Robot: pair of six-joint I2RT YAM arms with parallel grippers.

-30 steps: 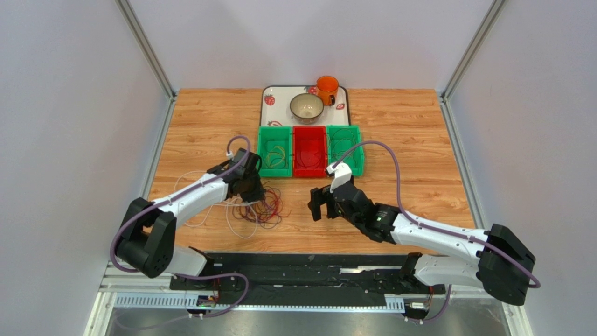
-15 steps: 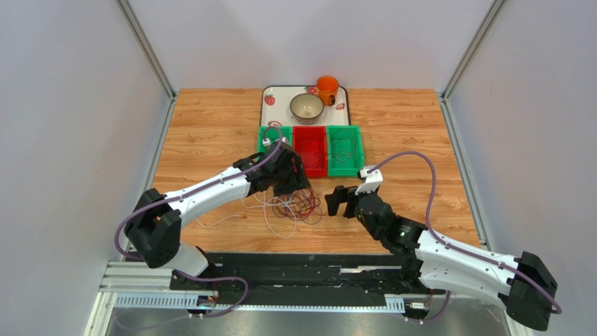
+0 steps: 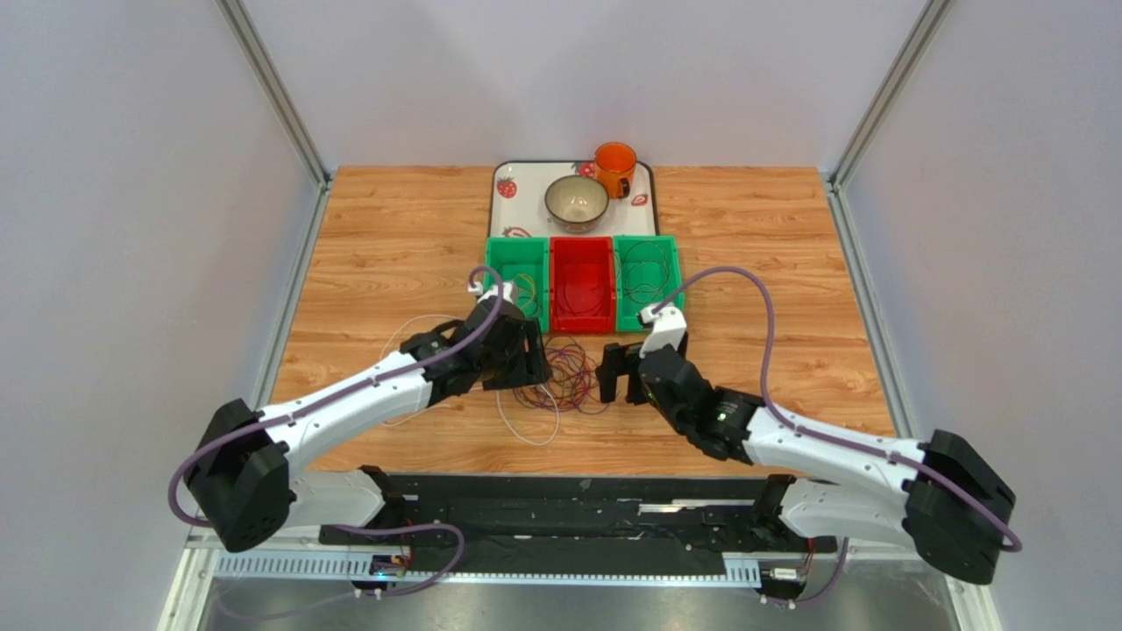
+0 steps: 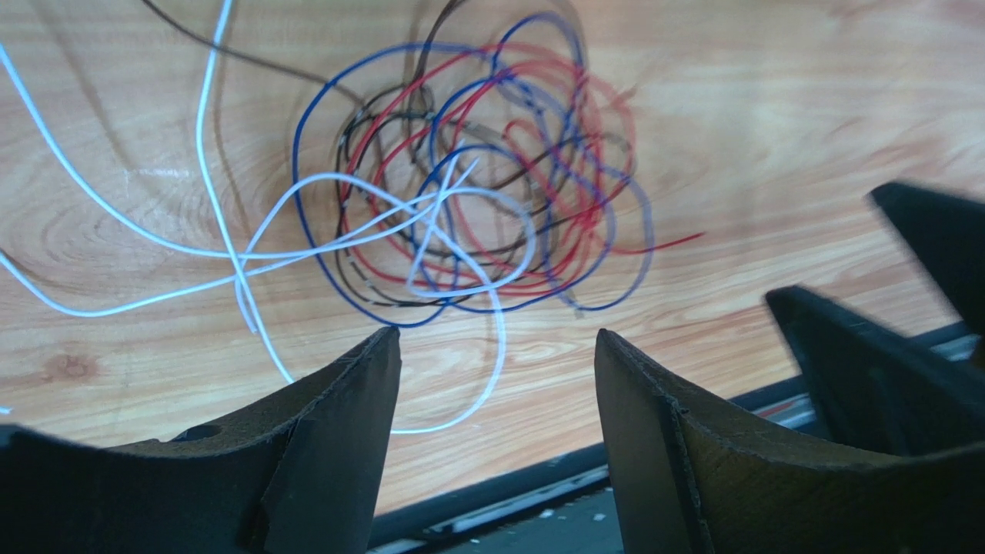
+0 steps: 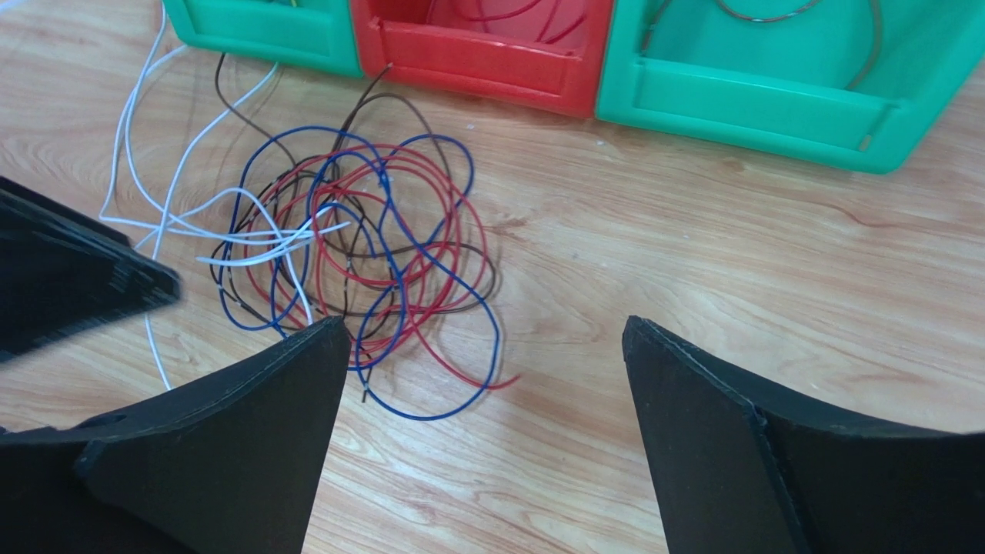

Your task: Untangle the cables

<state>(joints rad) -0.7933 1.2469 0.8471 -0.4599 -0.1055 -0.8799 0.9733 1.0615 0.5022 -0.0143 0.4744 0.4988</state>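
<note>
The cables (image 3: 564, 376) lie as a loose tangle of red, blue, dark and white wires on the wooden table, between my two grippers. My left gripper (image 3: 527, 358) stands open just left of the tangle with nothing between its fingers. In the left wrist view the cables (image 4: 463, 196) lie ahead of the left gripper (image 4: 497, 336), untouched. My right gripper (image 3: 616, 376) is open just right of the tangle. In the right wrist view the cables (image 5: 358, 248) sit ahead and left of the right gripper (image 5: 484, 327), also untouched. White strands trail off to the left.
Behind the tangle stand three bins in a row: green (image 3: 494, 283), red (image 3: 582, 326), green (image 3: 676, 283), each with a wire inside. Farther back a tray (image 3: 506, 174) carries a bowl (image 3: 577, 201) and an orange cup (image 3: 614, 166). The table's front edge is close by.
The left gripper has opened and let go of the cables after dragging the tangle to the right. The right arm has barely moved beside the tangle, staying open.
</note>
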